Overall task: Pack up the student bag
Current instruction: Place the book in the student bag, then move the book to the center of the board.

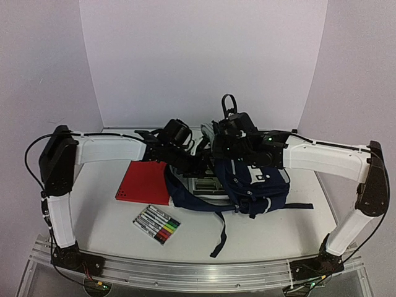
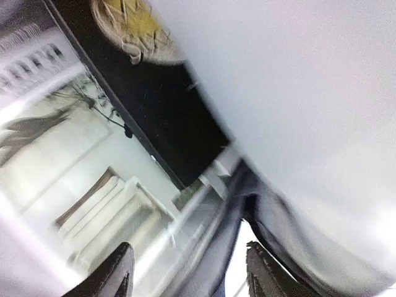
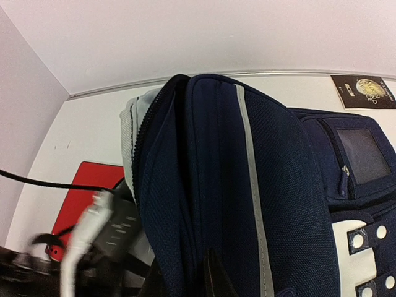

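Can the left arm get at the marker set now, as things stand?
Probably yes. The marker set lies uncovered on the table, on the left arm's side, apart from the student bag.

Your student bag (image 3: 247,185) is matt navy woven cloth, coarse mesh in places, with a smoother pale piping (image 3: 252,185) strip. In the top view, the red cover (image 1: 145,182) at its 9 o'clock looks matt. The markers (image 1: 158,224) at 8 o'clock look like smooth plastic, on a smooth matt white surface (image 1: 99,216).

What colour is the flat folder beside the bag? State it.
Red; the folder shows best in the top view.
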Controlling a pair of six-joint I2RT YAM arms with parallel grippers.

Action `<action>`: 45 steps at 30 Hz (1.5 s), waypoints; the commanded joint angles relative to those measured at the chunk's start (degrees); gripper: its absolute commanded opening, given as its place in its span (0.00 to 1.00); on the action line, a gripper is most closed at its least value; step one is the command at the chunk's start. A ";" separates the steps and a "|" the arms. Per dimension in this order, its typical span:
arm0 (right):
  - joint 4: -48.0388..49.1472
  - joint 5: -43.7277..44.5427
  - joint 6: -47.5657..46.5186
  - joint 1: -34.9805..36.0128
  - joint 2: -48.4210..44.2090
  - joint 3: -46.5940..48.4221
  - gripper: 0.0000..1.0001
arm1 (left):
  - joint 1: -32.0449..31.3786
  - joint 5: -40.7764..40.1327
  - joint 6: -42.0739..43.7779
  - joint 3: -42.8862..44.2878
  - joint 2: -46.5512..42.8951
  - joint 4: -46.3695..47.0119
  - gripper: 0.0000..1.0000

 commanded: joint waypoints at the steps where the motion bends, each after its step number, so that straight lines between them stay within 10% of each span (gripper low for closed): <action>1: 2.38 9.77 -0.41 -0.38 -3.29 -2.81 0.00 | 5.22 -5.15 0.27 -5.48 -12.49 -4.97 0.68; 13: 0.70 9.00 0.05 -4.14 -4.81 -5.73 0.00 | 27.64 -6.86 -7.49 -24.94 -24.02 -9.17 0.82; 20: 0.69 -0.25 -3.83 -0.86 -8.12 -4.90 0.72 | 36.93 -6.78 -10.91 -35.39 -28.47 -5.33 0.87; 24: 0.43 -1.38 -2.89 4.26 -10.43 -4.98 0.88 | 39.44 -9.10 -11.80 -39.93 -29.84 -4.77 0.89; 36: 14.09 -24.38 11.48 9.82 1.47 -9.87 0.75 | 40.20 -9.15 -11.98 -43.89 -27.63 0.09 0.90; 45: 14.66 -26.18 16.69 9.82 12.91 -7.81 0.73 | 40.23 -3.61 -10.72 -43.74 -24.22 3.94 0.84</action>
